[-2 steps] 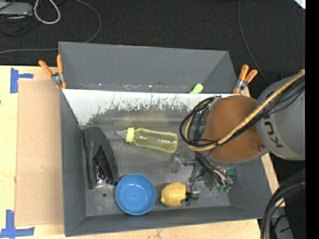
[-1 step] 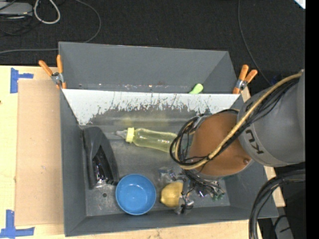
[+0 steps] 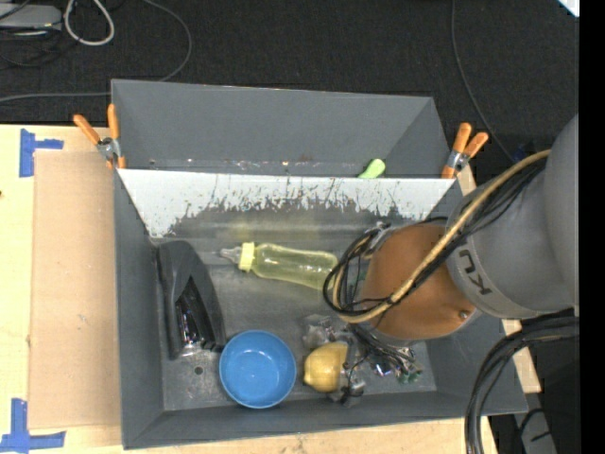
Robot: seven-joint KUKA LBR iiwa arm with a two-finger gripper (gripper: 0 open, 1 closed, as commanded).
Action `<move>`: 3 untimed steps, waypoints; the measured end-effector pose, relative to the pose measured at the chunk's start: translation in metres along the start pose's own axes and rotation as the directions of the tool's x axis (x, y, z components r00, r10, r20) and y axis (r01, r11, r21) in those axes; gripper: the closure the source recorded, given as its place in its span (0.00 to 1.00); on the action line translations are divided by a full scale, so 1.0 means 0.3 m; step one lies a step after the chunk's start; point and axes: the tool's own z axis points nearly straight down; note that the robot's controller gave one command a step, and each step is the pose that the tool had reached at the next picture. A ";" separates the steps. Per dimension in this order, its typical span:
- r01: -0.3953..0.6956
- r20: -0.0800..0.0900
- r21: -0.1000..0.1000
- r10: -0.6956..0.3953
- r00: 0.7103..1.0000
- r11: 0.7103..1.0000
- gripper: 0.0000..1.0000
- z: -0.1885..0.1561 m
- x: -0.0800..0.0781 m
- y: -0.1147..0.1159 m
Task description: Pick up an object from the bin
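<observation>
- Camera view: the pincer [image 3: 354,372] is hanging low in the bin [image 3: 274,140]; whether it is clenched or released I cannot tell;
- one yellow pear-shaped thing [image 3: 322,367] is lying just beside it, on its left;
- one blue bowl [image 3: 257,371] is sitting further left; one black stapler [image 3: 187,301] beyond that; one clear bottle [image 3: 288,264] is lying behind the pincer

In the grey bin [image 3: 274,126] lie a black stapler [image 3: 189,303], pale bottle [image 3: 285,263], blue bowl [image 3: 257,370] and yellow fruit [image 3: 323,367].

Moderate light, bright glare on the back wall of the bin [image 3: 284,189], dark floor [image 3: 284,36] behind
</observation>
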 end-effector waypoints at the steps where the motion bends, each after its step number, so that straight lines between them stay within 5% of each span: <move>1: 0.177 -0.010 -0.007 -0.177 0.984 0.984 1.00 0.005 0.023 -0.074; 3: 0.178 -0.015 -0.010 -0.178 0.984 0.984 1.00 -0.023 0.026 -0.071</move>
